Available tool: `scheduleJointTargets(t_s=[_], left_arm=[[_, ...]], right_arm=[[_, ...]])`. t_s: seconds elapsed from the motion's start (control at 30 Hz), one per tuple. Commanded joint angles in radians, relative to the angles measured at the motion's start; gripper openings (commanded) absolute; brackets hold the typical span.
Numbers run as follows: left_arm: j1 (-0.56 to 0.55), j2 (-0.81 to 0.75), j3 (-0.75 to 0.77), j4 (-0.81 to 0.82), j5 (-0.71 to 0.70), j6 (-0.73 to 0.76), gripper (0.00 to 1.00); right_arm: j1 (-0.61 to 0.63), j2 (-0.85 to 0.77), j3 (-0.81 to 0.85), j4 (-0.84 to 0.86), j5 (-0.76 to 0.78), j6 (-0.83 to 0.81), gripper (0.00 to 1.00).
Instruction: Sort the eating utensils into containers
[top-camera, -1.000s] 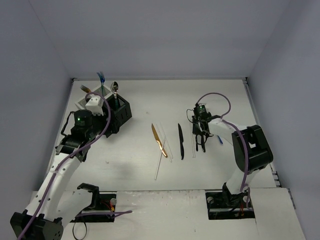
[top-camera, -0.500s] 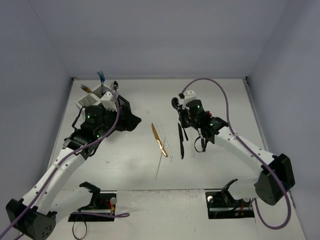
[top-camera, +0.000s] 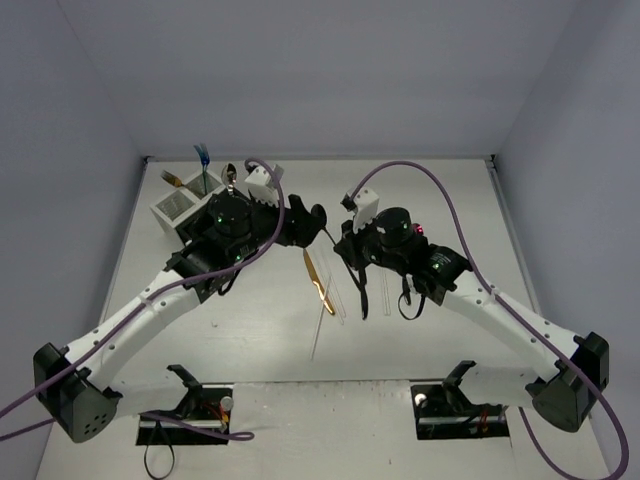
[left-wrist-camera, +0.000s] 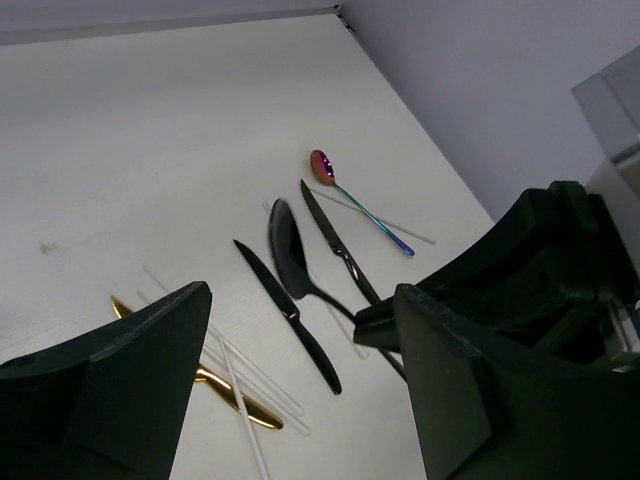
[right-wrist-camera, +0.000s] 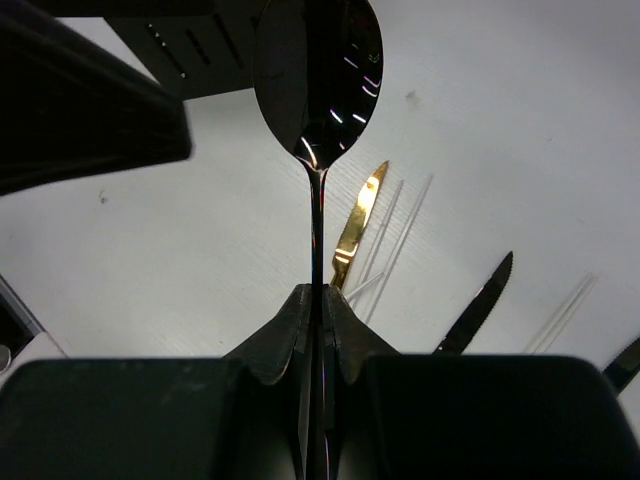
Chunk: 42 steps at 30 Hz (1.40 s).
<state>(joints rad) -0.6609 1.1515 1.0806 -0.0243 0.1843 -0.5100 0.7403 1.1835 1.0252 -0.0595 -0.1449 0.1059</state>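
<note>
While both arms lean in from the near edge of the bench (top-camera: 455, 200), a clear plastic utensil (top-camera: 320, 325) lies closest to their bases, with a gold knife (top-camera: 318, 281) and a black knife (top-camera: 362, 285) flat on the surface just beyond it. To the right of these, the left wrist view shows a second dark knife (left-wrist-camera: 335, 240) and a rainbow-tinted spoon (left-wrist-camera: 324, 168), also lying loose. Above the row, the right gripper (right-wrist-camera: 315, 296) has its jaws closed on the handle of a black spoon (right-wrist-camera: 318, 80), whose bowl points away from the wrist, raised off the bench. Facing it from the left, the left gripper (top-camera: 310, 221) carries nothing, its jaws spread wide close to the spoon's bowl. At the far left stands the cluster of mesh bins (top-camera: 178, 205), partly hidden behind the left arm, with a blue utensil (top-camera: 203, 157), a gold one (top-camera: 170, 180) and a silver spoon (top-camera: 229, 172) sticking up from it.
</note>
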Motion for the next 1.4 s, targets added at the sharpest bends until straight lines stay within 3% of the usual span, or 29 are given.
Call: scheduleJointTargets(t_s=[0.0, 0.17, 0.27, 0.53, 0.67, 0.77, 0.9, 1.03, 1.37], left_arm=[[-0.037, 0.052, 0.087, 0.099, -0.053, 0.04, 0.71], [-0.061, 0.113, 0.123, 0.056, -0.095, 0.052, 0.7], [-0.075, 0.125, 0.128, 0.049, -0.113, 0.056, 0.65], [-0.088, 0.128, 0.118, 0.078, -0.143, 0.087, 0.19], [-0.086, 0.137, 0.113, 0.097, -0.149, 0.113, 0.01], [-0.087, 0.139, 0.116, 0.104, -0.152, 0.127, 0.0], [-0.082, 0.137, 0.132, 0.059, -0.23, 0.171, 0.0], [-0.039, 0.124, 0.173, -0.027, -0.313, 0.251, 0.0], [0.246, 0.161, 0.367, -0.064, -0.404, 0.49, 0.0]], right_arm=[[0.022, -0.028, 0.036, 0.049, -0.026, -0.014, 0.0], [0.026, -0.038, 0.03, 0.049, -0.017, -0.017, 0.0], [0.025, -0.042, 0.023, 0.049, -0.001, -0.02, 0.0], [0.026, -0.035, 0.006, 0.085, 0.013, -0.02, 0.0], [0.025, -0.03, -0.002, 0.092, 0.019, -0.019, 0.03], [0.025, -0.025, -0.011, 0.098, 0.032, -0.02, 0.07], [0.026, -0.021, -0.021, 0.098, 0.089, -0.005, 0.42], [0.014, -0.038, -0.04, 0.096, 0.181, 0.016, 0.58], [-0.106, -0.13, -0.13, 0.083, 0.235, 0.063, 0.64]])
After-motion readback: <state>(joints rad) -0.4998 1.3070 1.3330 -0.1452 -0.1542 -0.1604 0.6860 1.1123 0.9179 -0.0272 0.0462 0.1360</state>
